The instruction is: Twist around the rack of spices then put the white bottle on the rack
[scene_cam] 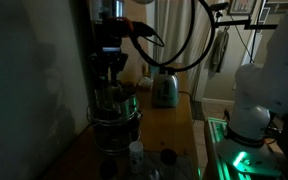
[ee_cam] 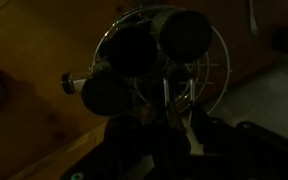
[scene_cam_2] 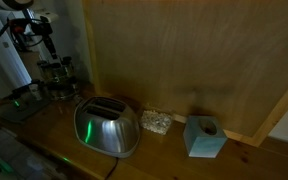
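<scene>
The rack of spices is a round dark wire carousel ringed with dark-lidded jars, standing on the wooden counter; it also shows in an exterior view. The wrist view looks down on its lids and wire ring. My gripper hangs straight over the rack's top, also visible in an exterior view. In the wrist view its fingers are close together around the rack's thin upright centre handle. The white bottle stands upright on the counter just in front of the rack, apart from the gripper.
A shiny silver toaster stands on the counter. A dark round object lies beside the white bottle. A light blue box and a small pale item sit by the wooden wall. The scene is very dark.
</scene>
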### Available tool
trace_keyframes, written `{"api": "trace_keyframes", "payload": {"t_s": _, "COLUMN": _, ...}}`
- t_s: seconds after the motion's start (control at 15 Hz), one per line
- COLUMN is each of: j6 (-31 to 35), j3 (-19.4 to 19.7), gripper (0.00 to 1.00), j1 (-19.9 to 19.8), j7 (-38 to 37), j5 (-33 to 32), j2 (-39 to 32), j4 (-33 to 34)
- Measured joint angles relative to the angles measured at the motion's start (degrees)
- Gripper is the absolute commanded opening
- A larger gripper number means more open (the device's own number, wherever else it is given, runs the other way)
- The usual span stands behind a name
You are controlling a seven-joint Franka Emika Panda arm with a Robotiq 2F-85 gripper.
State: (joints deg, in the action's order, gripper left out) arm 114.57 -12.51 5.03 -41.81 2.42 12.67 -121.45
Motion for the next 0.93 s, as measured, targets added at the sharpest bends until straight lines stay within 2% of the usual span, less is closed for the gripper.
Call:
{"api": "trace_keyframes", "payload": {"t_s": 0.07, "j6": 0.0, "j3": 0.08, "gripper": 0.07, "j1": 0.05, "j7": 2.78, "j5": 0.0, "j2": 0.0, "j4": -0.01}}
{"api": "trace_keyframes", "payload": {"t_s": 0.13, "j6": -0.01, "j3": 0.16, "gripper": 0.29, "j1": 0.08, "j7": 5.26, "j5": 0.0, "j2": 0.0, "j4": -0.01}}
{"api": "trace_keyframes", "payload": {"t_s": 0.27, "j6": -0.01, "j3": 0.26, "gripper": 0.29, "j1": 0.09, "j7": 8.82, "j5": 0.0, "j2": -0.01, "j4": -0.02}}
{"api": "trace_keyframes", "payload": {"t_s": 0.47, "j6": -0.01, "j3": 0.27, "gripper": 0.29, "j1": 0.12, "j7": 10.02, "j5": 0.0, "j2": -0.01, "j4": -0.02}}
{"api": "trace_keyframes", "payload": {"t_s": 0.53, "j6": -0.01, "j3": 0.27, "gripper": 0.08, "j1": 0.12, "j7": 10.1, "j5": 0.0, "j2": -0.01, "j4": -0.02}}
{"api": "trace_keyframes", "payload": {"t_s": 0.73, "j6": -0.1, "j3": 0.25, "gripper": 0.07, "j1": 0.21, "j7": 10.92, "j5": 0.0, "j2": 0.01, "j4": 0.0}}
{"api": "trace_keyframes", "payload": {"t_s": 0.93, "j6": -0.09, "j3": 0.22, "gripper": 0.07, "j1": 0.63, "j7": 16.54, "j5": -1.26, "j2": 0.02, "j4": 0.0}}
